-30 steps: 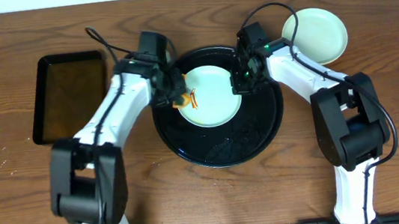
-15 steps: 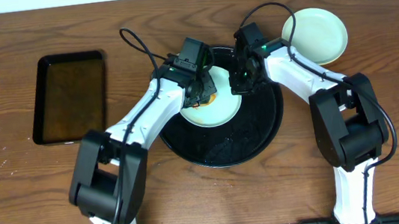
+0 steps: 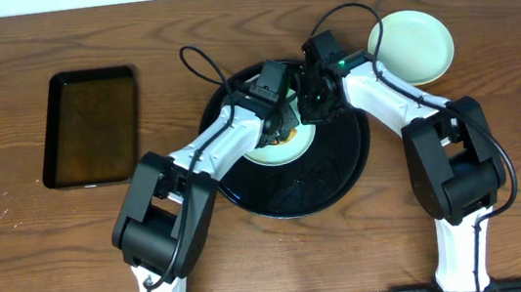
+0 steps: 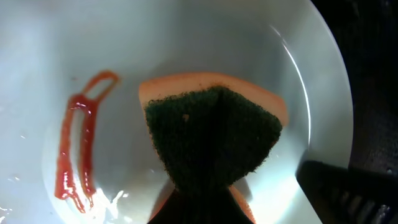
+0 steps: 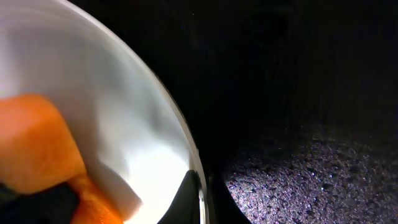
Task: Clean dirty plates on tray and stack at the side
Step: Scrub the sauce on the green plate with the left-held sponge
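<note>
Right under the left wrist cam, the sponge (image 4: 211,134) sits scourer side up on the mint plate (image 4: 186,37). The left pincer (image 3: 280,114) is pinching its near end, which bunches up where it's squeezed. Just beside the sponge, apart from it, there's a looped sauce streak (image 4: 78,149) that isn't wiped yet.

Over at that plate's far edge, the right pincer (image 5: 200,199) looks clamped on the rim, one finger inside and one outside. I'd read that as bracing the plate for the scrub.

My take on handling: the plate looks stiff and glossy, probably light, and slick once sauce gets smeared around. The thin raised rim is really the only place to grab it, so I'd pinch there and lift level. Push hard with the sponge and I'd guess the plate skates or tips without that rim hold. The sponge is soft and squashes, so there's no precision needed on it.

Under the plate is the round black tray (image 3: 314,184), which has a grainy surface and a low rim. Further out, the other mint plate (image 3: 416,45) sits on the worktop (image 3: 16,243) off the tray's right side, which is probably the stacking spot. Way off left is a rectangular tray (image 3: 91,126). I can only spot two plates.
</note>
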`<state>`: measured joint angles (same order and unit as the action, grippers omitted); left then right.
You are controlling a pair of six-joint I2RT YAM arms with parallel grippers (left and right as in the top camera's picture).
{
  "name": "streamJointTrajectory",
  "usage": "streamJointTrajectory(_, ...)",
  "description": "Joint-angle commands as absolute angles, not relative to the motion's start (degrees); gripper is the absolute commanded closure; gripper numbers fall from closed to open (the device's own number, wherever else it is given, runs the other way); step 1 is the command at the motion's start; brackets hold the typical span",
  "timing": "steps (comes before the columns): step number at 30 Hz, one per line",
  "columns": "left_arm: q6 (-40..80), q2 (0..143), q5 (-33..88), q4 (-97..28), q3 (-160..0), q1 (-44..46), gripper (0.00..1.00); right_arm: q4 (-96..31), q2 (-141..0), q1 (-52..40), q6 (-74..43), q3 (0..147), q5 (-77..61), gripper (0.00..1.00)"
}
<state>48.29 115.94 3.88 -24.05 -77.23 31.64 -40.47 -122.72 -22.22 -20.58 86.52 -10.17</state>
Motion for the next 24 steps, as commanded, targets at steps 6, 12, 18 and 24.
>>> streamJointTrajectory(6,34.96,120.22,-1.37,-28.01,-77.08,28.71,0.91,-41.15,-125.14,-23.07,-21.17,85.12,-5.54,0.99)
streamJointTrajectory(12,28.69,120.22,-8.21,-33.87,-77.1,23.14,0.91,-41.15,-125.14,-23.03,-21.19,85.12,-5.39,0.99)
streamJointTrajectory(18,25.04,117.6,-3.51,-35.81,-79.24,19.77,0.93,-41.15,-125.14,-23.03,-21.19,85.12,-5.39,0.99)
streamJointTrajectory(24,24.91,111.15,5.19,-34.37,-79.53,20.23,0.93,-41.15,-125.14,-23.03,-21.19,85.12,-5.39,0.99)
